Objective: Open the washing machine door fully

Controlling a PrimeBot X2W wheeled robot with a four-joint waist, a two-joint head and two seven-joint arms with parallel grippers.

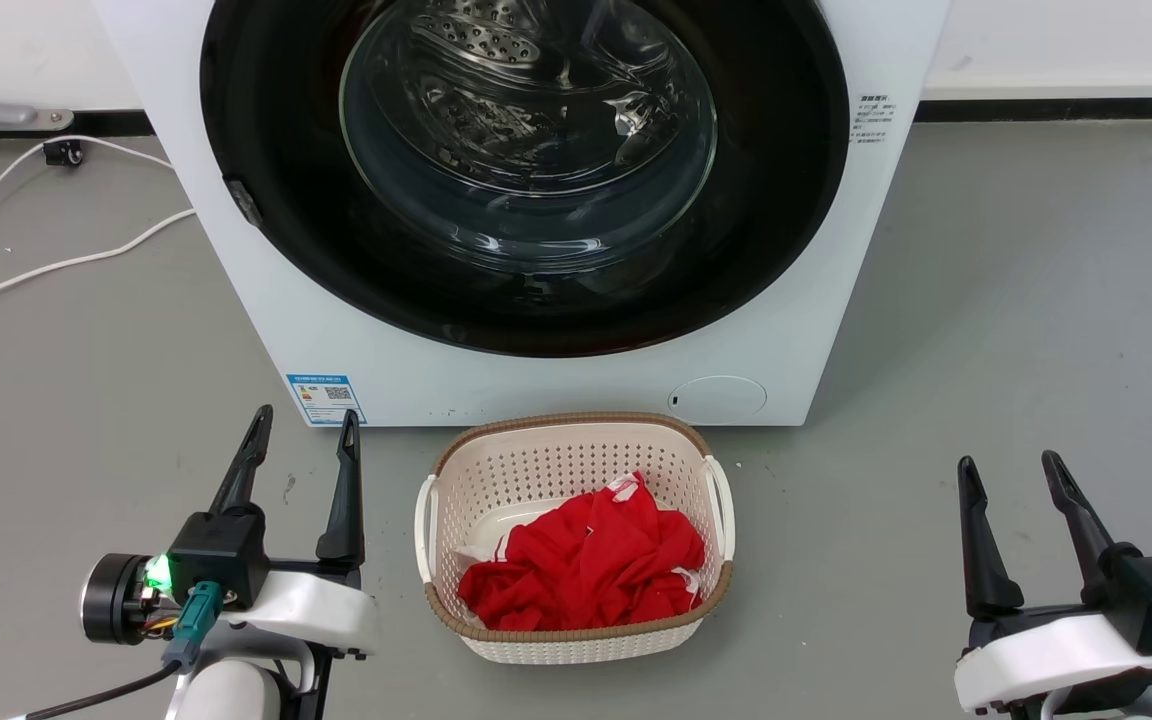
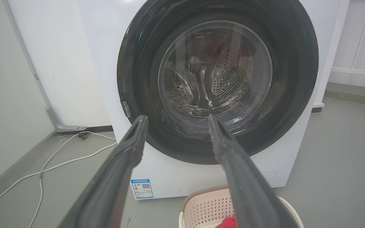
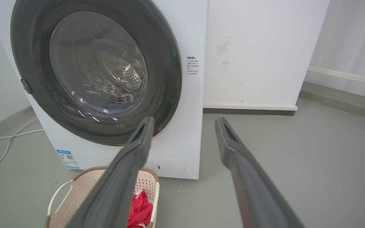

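The washing machine door (image 1: 526, 170) is round, with a glossy black rim and a clear glass bowl centre, and lies flush against the white machine front. A small grey catch (image 1: 244, 200) sits on its left rim. In the left wrist view the washing machine door (image 2: 217, 79) stands straight ahead; in the right wrist view the washing machine door (image 3: 97, 69) lies to the left. My left gripper (image 1: 301, 425) hangs open at the lower left, well short of the machine. Over bare floor at the lower right, my right gripper (image 1: 1011, 468) is open too. Both hold nothing.
A beige perforated basket (image 1: 706, 455) holding red cloth (image 1: 586, 560) stands on the floor just in front of the machine, between my arms. White cables (image 1: 56, 265) trail over the grey floor at the left. A small round white flap (image 1: 718, 396) sits low on the machine front.
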